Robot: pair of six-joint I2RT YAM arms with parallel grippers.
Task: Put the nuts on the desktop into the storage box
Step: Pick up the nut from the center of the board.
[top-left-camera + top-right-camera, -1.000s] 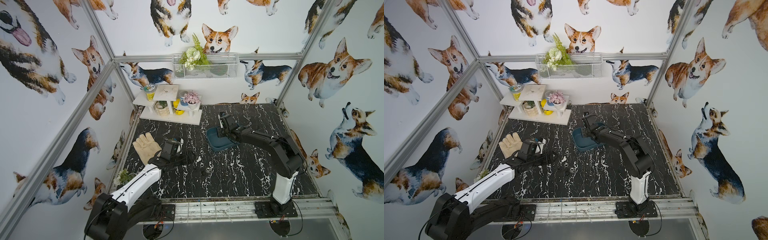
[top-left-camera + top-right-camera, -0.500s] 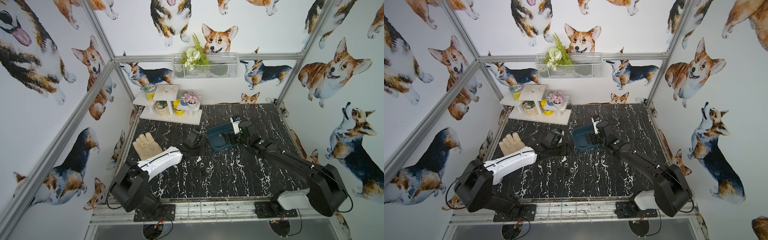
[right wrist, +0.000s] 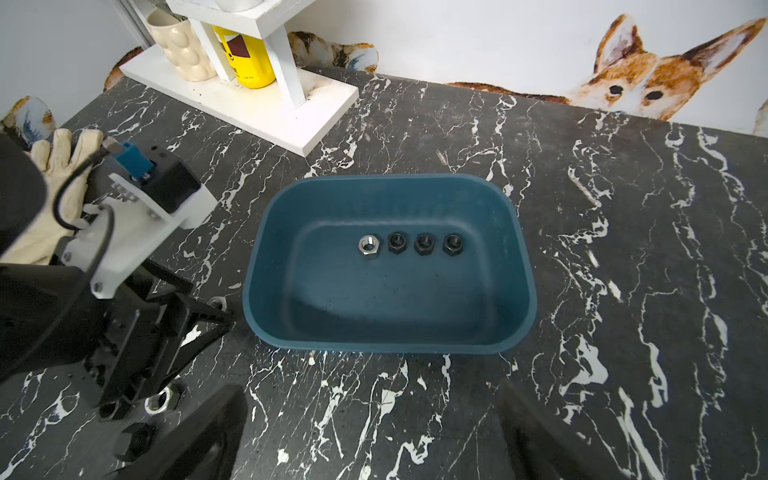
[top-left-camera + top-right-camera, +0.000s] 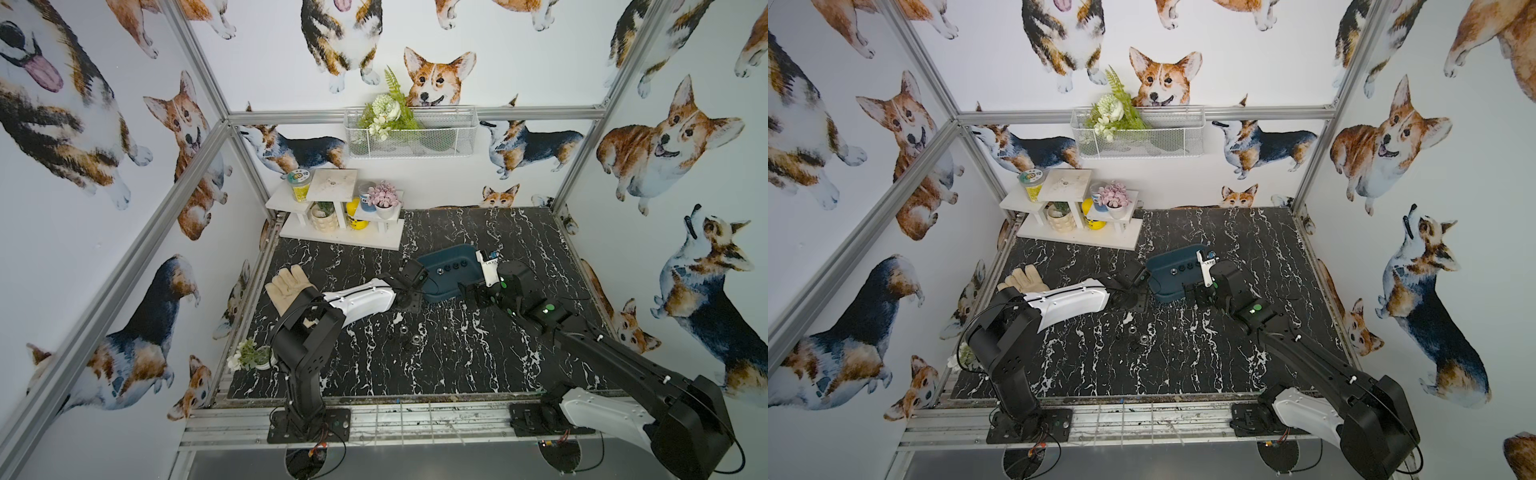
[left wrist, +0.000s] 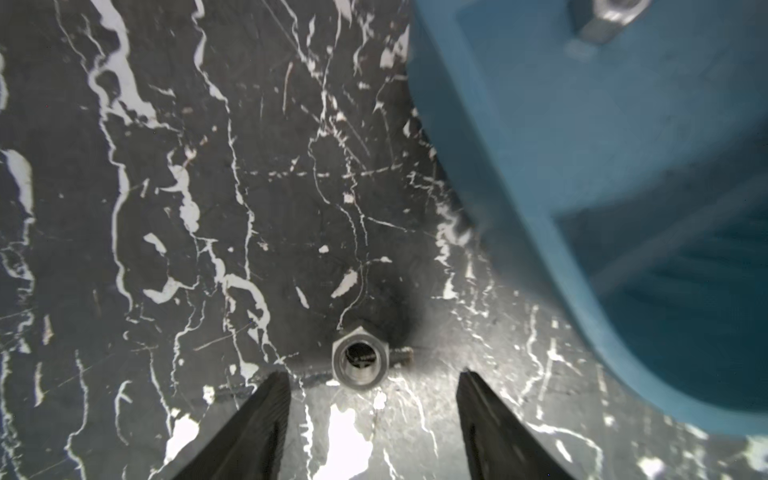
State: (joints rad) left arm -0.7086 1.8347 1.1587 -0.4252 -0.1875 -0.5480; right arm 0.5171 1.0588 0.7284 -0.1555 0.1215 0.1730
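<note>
Surface [image 4: 457, 365]: black marble-look, filled the lower middle of both top views. Storage box [image 3: 498, 266]: teal, centre of the right wrist frame, resting flat on the surface.

Right gripper [image 3: 369, 386]: spread wide, empty, at the bottom edge of that frame, facing the box.

Left gripper [image 5: 372, 374]: fingers parted, nothing pinched, tips at the bottom centre of the left wrist frame.

Target silver nut [image 5: 359, 362]: lay flat, hole up, just ahead of and between those tips, touching neither. The box wall was just beside it at the right of the frame.

Step judged: the left gripper pinches this nut. To do it well, probably centre on it, drop the tips to the surface, close on opposite flats, and stay off the box wall.

In the box: one silver nut [image 3: 368, 247] and three dark nuts [image 3: 424, 243] in a row. Loose nuts [image 4: 402, 331] remained at the centre of a top view.
</note>
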